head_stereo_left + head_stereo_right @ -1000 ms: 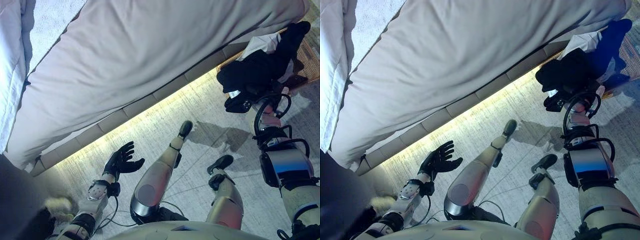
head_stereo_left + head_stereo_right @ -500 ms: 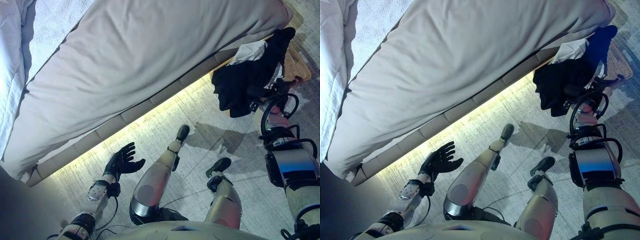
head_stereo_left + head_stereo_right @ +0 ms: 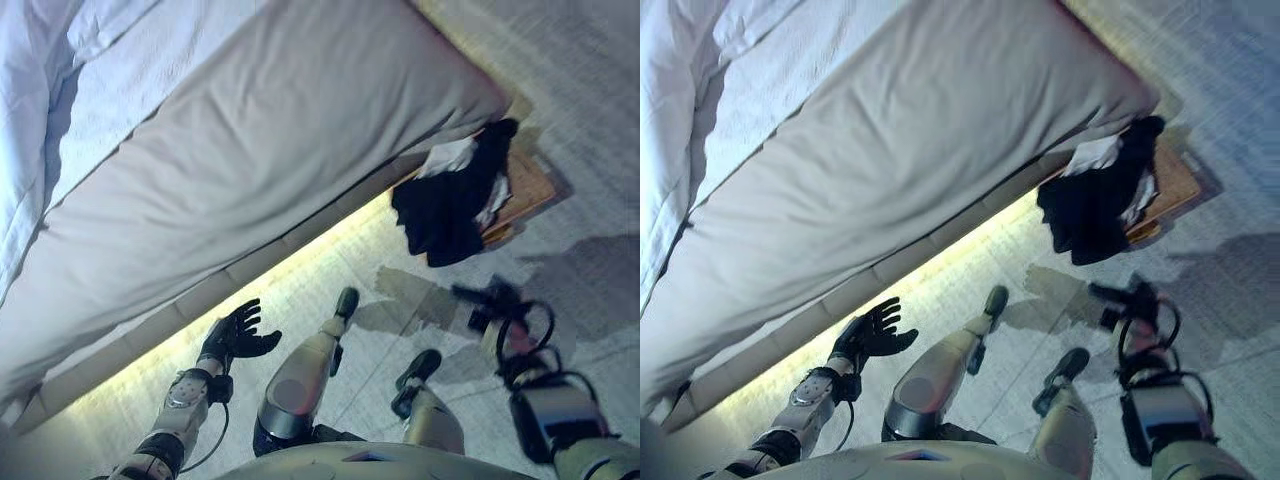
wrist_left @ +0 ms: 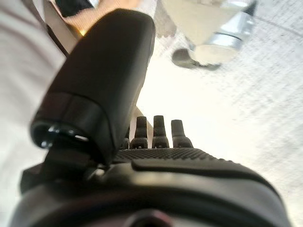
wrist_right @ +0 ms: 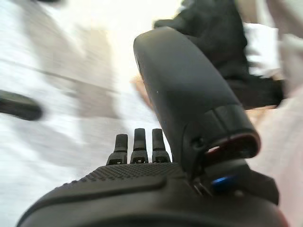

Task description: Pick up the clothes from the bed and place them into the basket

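Observation:
A pile of black and white clothes [image 3: 448, 203] lies over the tan wicker basket [image 3: 530, 187] on the floor at the bed's corner. My right hand [image 3: 488, 300] hangs below the pile, apart from it, fingers straight and empty. In the right wrist view the hand [image 5: 137, 176] is open, with the black clothes [image 5: 215, 33] past its thumb. My left hand [image 3: 236, 335] is open and empty above the floor beside the bed's side. It also shows in the left wrist view [image 4: 156, 158] with straight fingers.
The bed [image 3: 280, 150] with its pale grey cover runs across the upper view, with white bedding [image 3: 30, 90] at the far left. A lit strip runs under the bed's edge. Pale carpet lies on the right, beyond the basket.
My right hand has let go of the black clothes, which now rest on the basket, and has drawn back below them. The camera has also shifted. The left hand stays open.

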Robot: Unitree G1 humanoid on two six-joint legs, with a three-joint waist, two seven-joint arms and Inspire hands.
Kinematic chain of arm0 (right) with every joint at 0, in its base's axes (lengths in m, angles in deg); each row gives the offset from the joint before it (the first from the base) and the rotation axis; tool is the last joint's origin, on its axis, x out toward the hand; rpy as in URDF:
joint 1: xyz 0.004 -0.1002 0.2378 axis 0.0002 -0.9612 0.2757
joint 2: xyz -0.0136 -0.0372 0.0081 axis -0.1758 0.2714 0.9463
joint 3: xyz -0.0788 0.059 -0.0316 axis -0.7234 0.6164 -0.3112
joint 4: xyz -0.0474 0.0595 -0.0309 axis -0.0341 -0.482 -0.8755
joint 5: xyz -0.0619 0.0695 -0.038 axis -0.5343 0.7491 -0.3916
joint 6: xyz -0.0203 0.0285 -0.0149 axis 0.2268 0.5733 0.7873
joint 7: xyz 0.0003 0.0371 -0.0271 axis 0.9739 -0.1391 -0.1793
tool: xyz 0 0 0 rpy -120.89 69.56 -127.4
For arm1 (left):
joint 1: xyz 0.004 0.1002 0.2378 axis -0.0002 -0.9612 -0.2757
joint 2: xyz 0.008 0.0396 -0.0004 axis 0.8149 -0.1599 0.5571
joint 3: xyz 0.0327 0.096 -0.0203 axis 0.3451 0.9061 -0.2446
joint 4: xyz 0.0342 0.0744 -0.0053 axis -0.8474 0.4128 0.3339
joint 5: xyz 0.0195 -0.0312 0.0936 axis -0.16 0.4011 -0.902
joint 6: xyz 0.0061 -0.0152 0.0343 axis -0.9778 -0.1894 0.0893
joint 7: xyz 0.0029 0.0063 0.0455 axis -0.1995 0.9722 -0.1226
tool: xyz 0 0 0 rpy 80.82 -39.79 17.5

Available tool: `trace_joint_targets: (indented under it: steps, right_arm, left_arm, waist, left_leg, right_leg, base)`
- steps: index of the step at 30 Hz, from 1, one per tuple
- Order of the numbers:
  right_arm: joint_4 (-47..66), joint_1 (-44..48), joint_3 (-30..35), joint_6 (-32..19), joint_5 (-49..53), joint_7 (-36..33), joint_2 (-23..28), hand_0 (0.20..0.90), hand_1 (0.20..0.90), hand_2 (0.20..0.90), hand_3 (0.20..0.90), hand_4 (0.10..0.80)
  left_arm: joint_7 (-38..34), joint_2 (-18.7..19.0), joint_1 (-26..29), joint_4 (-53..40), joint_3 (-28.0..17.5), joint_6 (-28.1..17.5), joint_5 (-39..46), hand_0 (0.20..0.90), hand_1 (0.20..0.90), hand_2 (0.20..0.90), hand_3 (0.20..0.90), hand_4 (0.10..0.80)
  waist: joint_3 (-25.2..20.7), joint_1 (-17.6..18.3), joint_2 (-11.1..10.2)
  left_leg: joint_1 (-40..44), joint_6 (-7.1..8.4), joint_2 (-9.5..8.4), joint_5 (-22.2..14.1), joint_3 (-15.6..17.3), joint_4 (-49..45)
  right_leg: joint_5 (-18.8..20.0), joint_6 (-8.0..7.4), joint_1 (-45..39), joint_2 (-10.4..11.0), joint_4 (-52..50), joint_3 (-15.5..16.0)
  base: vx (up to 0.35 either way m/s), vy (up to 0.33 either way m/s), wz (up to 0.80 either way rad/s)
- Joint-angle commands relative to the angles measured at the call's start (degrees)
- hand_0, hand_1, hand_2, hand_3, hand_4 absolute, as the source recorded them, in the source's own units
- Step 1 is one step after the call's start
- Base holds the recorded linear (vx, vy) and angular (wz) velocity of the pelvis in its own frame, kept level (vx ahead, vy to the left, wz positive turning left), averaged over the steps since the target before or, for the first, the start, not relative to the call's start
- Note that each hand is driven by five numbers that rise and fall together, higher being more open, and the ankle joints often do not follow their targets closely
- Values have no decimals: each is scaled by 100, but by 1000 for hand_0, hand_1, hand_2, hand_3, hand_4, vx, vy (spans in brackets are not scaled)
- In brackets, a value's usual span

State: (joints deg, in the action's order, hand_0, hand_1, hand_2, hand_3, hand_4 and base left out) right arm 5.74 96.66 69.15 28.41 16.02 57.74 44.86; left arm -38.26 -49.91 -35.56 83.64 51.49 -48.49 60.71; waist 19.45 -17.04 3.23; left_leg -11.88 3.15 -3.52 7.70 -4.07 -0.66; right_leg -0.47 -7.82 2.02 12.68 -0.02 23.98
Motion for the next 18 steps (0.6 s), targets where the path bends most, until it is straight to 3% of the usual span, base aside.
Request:
trace_joint_targets:
  steps: [1,10,18]
  right_arm:
    - [105,-604,-357,-495,-481,391,77,900,900,900,900,800]
    - [-184,-1581,-516,59,-927,706,-662,900,900,900,900,800]
    - [-353,-1734,-365,93,-1072,332,-720,900,900,900,900,800]
  left_arm:
    - [191,-118,-228,401,-87,9,-360,900,900,900,900,800]
    - [-32,-419,-34,1263,-194,220,-685,900,900,900,900,800]
    - [91,-539,33,1826,-316,446,-775,900,900,900,900,800]
  waist:
    - [-646,170,-138]
    - [-1355,706,-293]
    - [-1385,1027,-263]
  left_leg:
    - [67,-134,206,-266,78,55]
    - [887,-82,392,-276,270,532]
    - [1247,-75,500,-361,400,464]
  right_leg:
    - [142,145,-130,-245,-98,-333]
    - [-7,257,-554,-576,-57,-649]
    - [-156,362,-729,-655,-247,-797]
  base:
    - [135,-47,-14]
    - [65,-40,-20]
    - [21,-1,-15]
